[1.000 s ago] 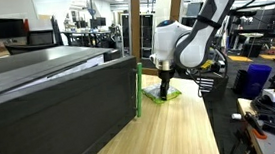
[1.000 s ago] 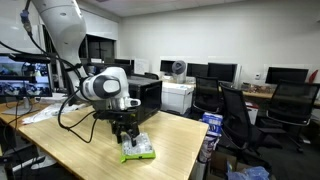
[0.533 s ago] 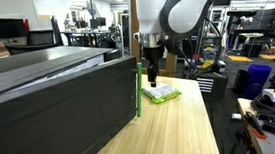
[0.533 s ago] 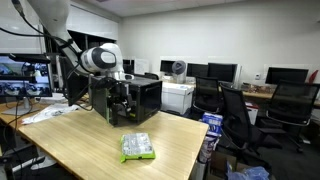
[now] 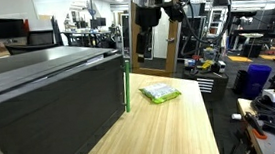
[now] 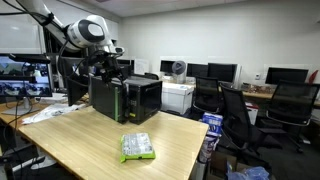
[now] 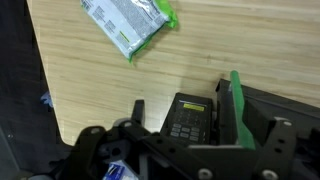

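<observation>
A flat packet with green edges (image 5: pixel 159 93) (image 6: pixel 137 147) (image 7: pixel 125 25) lies alone on the wooden table (image 5: pixel 173 134) (image 6: pixel 80 150) in all three views. My gripper (image 5: pixel 144 16) (image 6: pixel 109 68) (image 7: pixel 183 108) hangs high above the table, well clear of the packet, over the corner of a large black box (image 5: pixel 49 100) (image 6: pixel 125 98). Its jaws are open and hold nothing. In the wrist view a black keypad unit (image 7: pixel 188 118) with a lit display shows far below between the fingers, next to a green strip (image 7: pixel 238 88) on the box's edge.
The black box fills one side of the table. Office chairs (image 6: pixel 235 110), a white storage box (image 6: pixel 178 95) and desks with monitors stand beyond the table's far edge. A blue bin (image 5: pixel 257 77) sits on the floor past the table.
The gripper was down at the packet a second ago. It has since risen and swung toward the black box with its jaws open, and the packet stays on the table.
</observation>
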Tool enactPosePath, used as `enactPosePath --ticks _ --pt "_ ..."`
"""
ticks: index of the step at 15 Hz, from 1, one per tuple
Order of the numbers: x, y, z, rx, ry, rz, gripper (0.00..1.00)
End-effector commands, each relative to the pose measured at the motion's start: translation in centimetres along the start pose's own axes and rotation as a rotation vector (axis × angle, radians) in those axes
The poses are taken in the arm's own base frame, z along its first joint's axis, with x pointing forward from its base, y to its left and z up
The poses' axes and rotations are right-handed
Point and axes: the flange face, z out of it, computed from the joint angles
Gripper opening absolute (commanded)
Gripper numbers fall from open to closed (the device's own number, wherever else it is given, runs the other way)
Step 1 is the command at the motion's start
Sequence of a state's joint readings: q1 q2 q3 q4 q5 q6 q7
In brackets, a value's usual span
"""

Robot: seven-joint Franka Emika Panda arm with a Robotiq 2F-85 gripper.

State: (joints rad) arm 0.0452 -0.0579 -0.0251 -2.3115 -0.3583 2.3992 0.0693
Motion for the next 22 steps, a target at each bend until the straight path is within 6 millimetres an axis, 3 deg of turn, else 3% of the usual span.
enactPosePath --ticks 1,6,10,16,22 --pt "0.2 0.2 -2.4 0.008 0.056 0.049 1.00" --pt "1.3 0.8 -3.1 0.025 0.203 0.129 1.00" --pt "1.3 1.0 -2.1 0.053 0.313 0.156 1.00" --pt "1.1 -0.7 -0.3 0.096 0.468 0.149 1.00" --pt "1.7 -0.2 0.5 0.092 0.571 0.141 1.00"
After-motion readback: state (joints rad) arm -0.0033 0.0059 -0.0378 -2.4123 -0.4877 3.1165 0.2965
